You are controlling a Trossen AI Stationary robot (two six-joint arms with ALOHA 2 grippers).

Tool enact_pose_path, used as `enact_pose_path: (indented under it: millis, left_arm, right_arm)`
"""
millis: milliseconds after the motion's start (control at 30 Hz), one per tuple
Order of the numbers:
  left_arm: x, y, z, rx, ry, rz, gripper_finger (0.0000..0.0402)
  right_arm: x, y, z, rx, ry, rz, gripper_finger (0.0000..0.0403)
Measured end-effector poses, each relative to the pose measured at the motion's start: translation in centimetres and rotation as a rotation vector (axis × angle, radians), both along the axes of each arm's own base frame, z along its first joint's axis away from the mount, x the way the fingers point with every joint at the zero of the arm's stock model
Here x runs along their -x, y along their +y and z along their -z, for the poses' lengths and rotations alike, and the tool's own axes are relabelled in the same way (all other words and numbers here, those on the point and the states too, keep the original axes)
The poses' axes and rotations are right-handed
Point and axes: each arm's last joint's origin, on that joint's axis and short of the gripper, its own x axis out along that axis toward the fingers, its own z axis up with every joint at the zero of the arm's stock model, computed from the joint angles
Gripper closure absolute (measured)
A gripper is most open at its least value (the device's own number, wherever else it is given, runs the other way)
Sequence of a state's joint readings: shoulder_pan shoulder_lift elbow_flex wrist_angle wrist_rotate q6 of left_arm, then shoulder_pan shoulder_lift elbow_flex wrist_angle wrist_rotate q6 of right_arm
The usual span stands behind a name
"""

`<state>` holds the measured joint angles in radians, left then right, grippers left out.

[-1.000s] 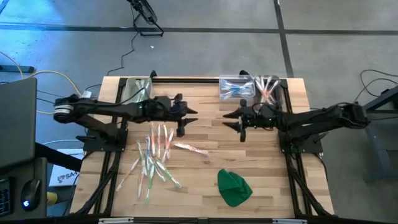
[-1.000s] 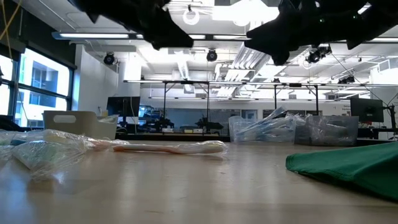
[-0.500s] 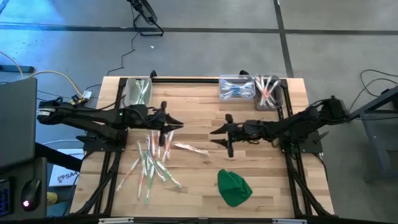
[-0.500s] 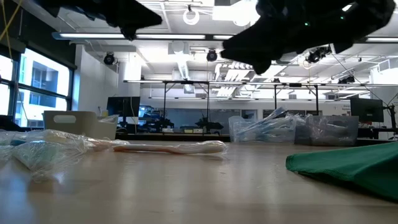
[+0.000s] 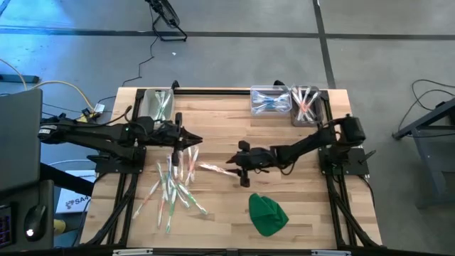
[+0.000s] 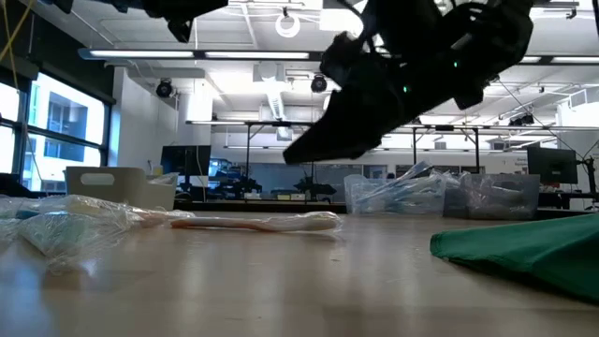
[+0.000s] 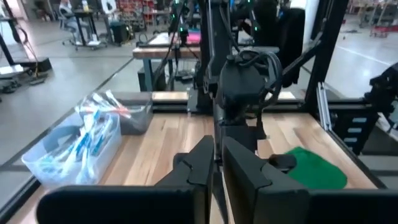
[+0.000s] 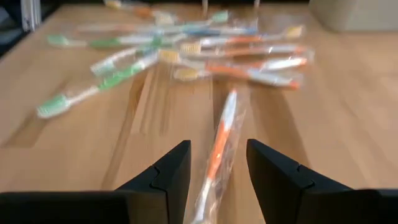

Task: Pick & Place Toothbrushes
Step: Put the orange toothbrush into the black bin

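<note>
some toothbrushes already sit in the bins (image 5: pixel 284 101) at the table's far edge, but most toothbrushes (image 5: pixel 174 183) lie loose (a scattered pile). right gripper (image 5: pixel 237 165), fingers apart, straddles a lone orange toothbrush (image 8: pixel 219 149); left gripper (image 5: pixel 193 141) hangs pinched nearly closed, empty.

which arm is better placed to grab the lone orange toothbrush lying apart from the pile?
Right. Its pincer is open, with the orange toothbrush lined up between its fingers. The left pincer is shut, above the pile's far edge.
</note>
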<state>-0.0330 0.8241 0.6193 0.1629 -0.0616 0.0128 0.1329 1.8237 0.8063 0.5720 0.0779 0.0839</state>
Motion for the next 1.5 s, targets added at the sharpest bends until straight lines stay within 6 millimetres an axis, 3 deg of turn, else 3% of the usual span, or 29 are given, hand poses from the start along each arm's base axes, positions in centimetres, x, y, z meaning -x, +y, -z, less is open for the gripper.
enact_pose_path:
  millis: [333, 767, 1067, 1200, 1500]
  left_arm:
    - [0.0, 0.0, 0.1, 0.018, 0.007, 0.0, 0.0374]
    - [0.0, 0.0, 0.1, 0.021, 0.008, -0.001, 0.0374]
    - [0.0, 0.0, 0.1, 0.021, 0.008, -0.001, 0.0374]
    - [0.0, 0.0, 0.1, 0.021, 0.009, -0.001, 0.0374]
    - [0.0, 0.0, 0.1, 0.022, 0.009, 0.0, 0.0374]
  right_arm:
    - [-1.8, 0.4, 2.8, 0.008, 0.082, -0.012, 0.0254]
    - [-1.6, 0.4, 4.9, 0.022, 0.189, -0.009, 0.0254]
    - [-1.6, 0.3, 5.0, 0.041, 0.201, 0.009, 0.0256]
    - [-1.5, 0.3, 5.1, 0.044, 0.213, 0.01, 0.0283]
    - [-1.5, 0.3, 5.1, 0.04, 0.213, 0.006, 0.0383]
